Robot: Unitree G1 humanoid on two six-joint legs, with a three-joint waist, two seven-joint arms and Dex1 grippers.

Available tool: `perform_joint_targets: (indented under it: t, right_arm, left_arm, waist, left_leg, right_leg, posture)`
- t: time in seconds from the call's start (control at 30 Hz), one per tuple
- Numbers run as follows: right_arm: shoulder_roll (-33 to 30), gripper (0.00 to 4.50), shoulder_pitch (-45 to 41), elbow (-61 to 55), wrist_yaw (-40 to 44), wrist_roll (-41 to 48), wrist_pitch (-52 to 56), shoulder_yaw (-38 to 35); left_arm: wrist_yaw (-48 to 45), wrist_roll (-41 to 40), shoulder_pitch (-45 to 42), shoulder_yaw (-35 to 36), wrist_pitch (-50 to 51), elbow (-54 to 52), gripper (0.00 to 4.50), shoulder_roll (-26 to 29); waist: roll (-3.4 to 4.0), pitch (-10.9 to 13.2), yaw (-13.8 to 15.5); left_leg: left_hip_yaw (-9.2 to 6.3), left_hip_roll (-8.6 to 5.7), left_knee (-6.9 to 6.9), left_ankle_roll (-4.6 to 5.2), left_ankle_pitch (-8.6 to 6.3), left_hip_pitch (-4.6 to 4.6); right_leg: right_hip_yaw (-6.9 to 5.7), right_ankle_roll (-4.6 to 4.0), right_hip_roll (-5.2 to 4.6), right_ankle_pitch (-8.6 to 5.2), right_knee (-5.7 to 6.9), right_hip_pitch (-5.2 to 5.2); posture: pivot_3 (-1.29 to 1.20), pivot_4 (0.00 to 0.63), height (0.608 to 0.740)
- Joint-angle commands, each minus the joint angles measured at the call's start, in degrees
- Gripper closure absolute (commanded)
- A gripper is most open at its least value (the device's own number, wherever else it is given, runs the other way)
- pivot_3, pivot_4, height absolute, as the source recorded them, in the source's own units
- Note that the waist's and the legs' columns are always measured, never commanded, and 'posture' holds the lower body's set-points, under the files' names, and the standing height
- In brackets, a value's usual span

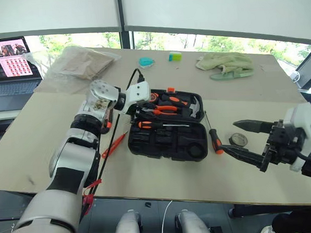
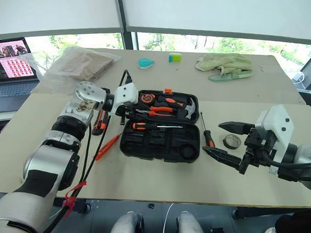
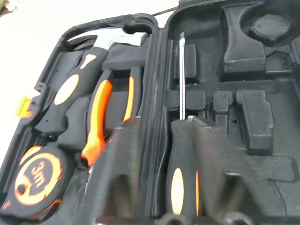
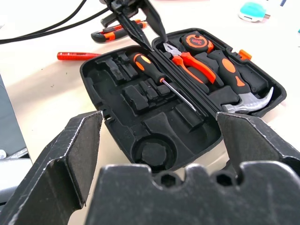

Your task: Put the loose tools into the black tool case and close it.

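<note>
The black plastic clamshell tool case [image 1: 167, 125] is lying open mid-table, an orange-and-black screwdriver [image 4: 161, 78] sitting in its near half. The left gripper [image 4: 140, 26] is hovering over that screwdriver's handle — whether its fingers are gripping cannot be told. The right gripper [image 1: 239, 138] is waiting wide open, empty — beside a second orange-and-black screwdriver [image 1: 214, 138] and black tape roll [image 1: 238, 139].
</note>
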Motion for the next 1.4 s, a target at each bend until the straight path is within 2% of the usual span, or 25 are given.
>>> perform_joint_targets:
  t: [0.03, 0.37, 0.7, 0.83, 0.9, 0.97, 1.03, 1.07, 1.13, 1.17, 1.2, 1.27, 1.3, 1.33, 1.4]
  right_arm:
    - [-0.1, 0.00, -0.7, -0.5, -0.9, -0.3, -0.6, 0.3]
    - [0.4, 0.00, -0.5, -0.1, -2.3, -0.4, -0.8, 0.8]
    - [1.4, 0.00, -1.3, 0.5, -3.4, -2.0, -1.1, 2.8]
    - [1.6, 0.00, -1.1, 0.2, -3.9, -2.7, -1.2, 3.2]
    - [1.6, 0.00, 0.5, -0.4, -4.2, -3.4, -1.1, 2.1]
    - [2.3, 0.00, 3.1, -0.9, -5.2, -3.8, -0.1, -0.9]
    - [3.8, 0.00, 8.2, -2.3, -5.7, -3.6, 1.3, -6.4]
    - [4.4, 0.00, 10.4, -2.8, -5.7, -3.5, 1.6, -8.7]
    - [6.4, 0.00, 15.5, -4.0, -5.7, -2.9, 2.3, -14.0]
    - [7.3, 0.00, 17.6, -4.4, -5.7, -2.6, 2.4, -16.2]
    - [8.5, 0.00, 20.4, -4.9, -5.4, -2.1, 2.8, -18.9]
    - [10.4, 0.00, 24.7, -5.6, -4.6, -1.1, 3.0, -22.8]
    - [12.0, 0.00, 27.0, -6.0, -5.0, -0.1, 3.3, -24.7]
    - [13.5, 0.00, 28.8, -6.6, -5.7, 0.4, 3.6, -25.3]
    - [15.0, 0.00, 30.2, -7.8, -7.3, 0.4, 3.4, -23.4]
  left_arm:
    - [2.1, 1.7, -1.2, -0.5, -1.4, 1.4, 4.49, -1.3]
    - [2.8, 6.5, 1.4, -4.3, -2.4, 2.8, 4.49, -3.8]
    - [12.5, 13.1, 1.4, -8.4, -5.7, 7.6, 4.49, -5.4]
    - [12.3, 11.2, 0.2, -6.1, -5.2, 8.1, 4.49, -5.9]
    - [8.2, 7.3, -0.8, -2.9, -3.6, 7.0, 4.49, -5.5]
    - [0.5, 0.7, -2.4, 2.2, 2.3, 3.9, 4.49, -4.1]
    - [-10.5, -9.6, -2.8, 6.3, 15.3, -4.6, 3.98, -1.2]
    - [-14.2, -13.8, -2.4, 6.8, 21.2, -9.0, 3.88, 0.1]
    - [-17.0, -24.3, -0.6, 5.9, 35.4, -21.1, 3.27, 4.8]
    - [-17.0, -27.9, 0.2, 5.4, 41.0, -25.9, 2.77, 6.8]
    - [-17.0, -32.0, 1.1, 5.3, 46.5, -31.1, 2.50, 9.1]
    - [-17.0, -38.0, 2.6, 5.2, 53.6, -38.5, 1.91, 12.6]
    - [-17.0, -41.1, 3.6, 5.2, 56.3, -42.5, 1.44, 14.8]
    - [-17.0, -42.7, 4.4, 5.3, 57.3, -45.4, 1.16, 16.1]
    - [-17.0, -44.1, 5.3, 5.3, 57.8, -48.7, 0.23, 17.6]
  waist:
    - [0.00, 0.0, 0.0]
    - [0.00, 0.0, 0.1]
    - [0.04, 0.0, 0.5]
    - [0.04, 0.0, 0.4]
    - [0.04, 0.0, 0.4]
    - [0.05, 0.0, 0.2]
    - [0.07, 0.0, 0.1]
    - [0.07, 0.0, 0.1]
    - [0.10, 0.0, 0.0]
    - [0.22, 0.0, -0.1]
    - [0.30, 0.0, -0.2]
    - [0.62, 0.0, -0.4]
    - [0.72, -0.1, -0.4]
    - [0.73, -0.1, -0.4]
    - [0.74, -0.1, -0.5]
  left_leg:
    - [0.00, 0.00, 0.00, 0.00, 0.00, -0.01]
    - [-0.01, -0.01, 0.02, 0.00, 0.00, -0.02]
    - [-0.09, -0.05, 0.31, 0.03, 0.00, 0.28]
    - [-0.11, -0.06, 0.31, 0.08, 0.03, 0.69]
    - [-0.11, -0.07, 0.31, 0.11, 0.05, 0.69]
    - [-0.11, -0.06, 0.30, 0.12, 0.06, 0.61]
    - [-0.13, -0.04, 0.29, 0.13, 0.07, 0.30]
    - [-0.17, -0.06, 0.30, 0.14, 0.07, -0.01]
    - [-0.26, -0.07, 0.31, 0.13, 0.08, -0.44]
    - [-0.32, -0.04, 0.30, 0.13, 0.08, -0.47]
    - [-0.37, -0.04, 0.29, 0.13, 0.07, -0.43]
    - [-0.53, -0.06, 0.28, 0.13, 0.06, -0.31]
    - [-0.61, -0.10, 0.26, 0.14, 0.06, -0.29]
    - [-0.63, -0.12, 0.26, 0.14, 0.05, -0.15]
    - [-0.58, -0.12, 0.24, 0.14, 0.04, 0.07]
  right_leg:
    - [0.00, 0.00, 0.00, 0.00, 0.00, -0.01]
    - [0.00, 0.00, 0.00, 0.00, 0.00, -0.01]
    - [-0.03, 0.06, -0.03, 0.03, 0.15, 0.44]
    - [-0.10, 0.08, -0.08, 0.02, -0.04, 0.96]
    - [-0.10, 0.08, -0.09, 0.03, -0.06, 0.97]
    - [-0.10, 0.08, -0.08, 0.03, -0.05, 0.88]
    - [-0.11, 0.07, -0.05, 0.03, -0.02, 0.57]
    - [-0.10, 0.08, -0.06, 0.03, 0.07, 0.23]
    - [-0.11, 0.10, -0.05, 0.02, 0.33, -0.24]
    - [-0.16, 0.10, -0.04, -0.01, 0.34, -0.25]
    - [-0.17, 0.12, -0.04, -0.05, 0.33, -0.23]
    - [-0.16, 0.16, -0.07, -0.09, 0.30, -0.11]
    - [-0.15, 0.20, -0.11, -0.13, 0.30, -0.07]
    - [-0.15, 0.20, -0.14, -0.15, 0.30, 0.05]
    - [-0.15, 0.14, -0.13, -0.20, 0.36, 0.21]
  posture:
    - [0.00, 0.150, 0.740]
    - [0.00, 0.150, 0.740]
    - [0.00, 0.150, 0.740]
    - [0.00, 0.150, 0.740]
    - [0.00, 0.150, 0.740]
    - [0.00, 0.150, 0.740]
    - [0.00, 0.150, 0.740]
    - [0.00, 0.150, 0.740]
    - [0.00, 0.150, 0.740]
    - [0.00, 0.150, 0.740]
    - [0.00, 0.150, 0.740]
    - [0.00, 0.150, 0.740]
    - [0.00, 0.150, 0.740]
    - [0.00, 0.150, 0.740]
    - [0.00, 0.150, 0.740]
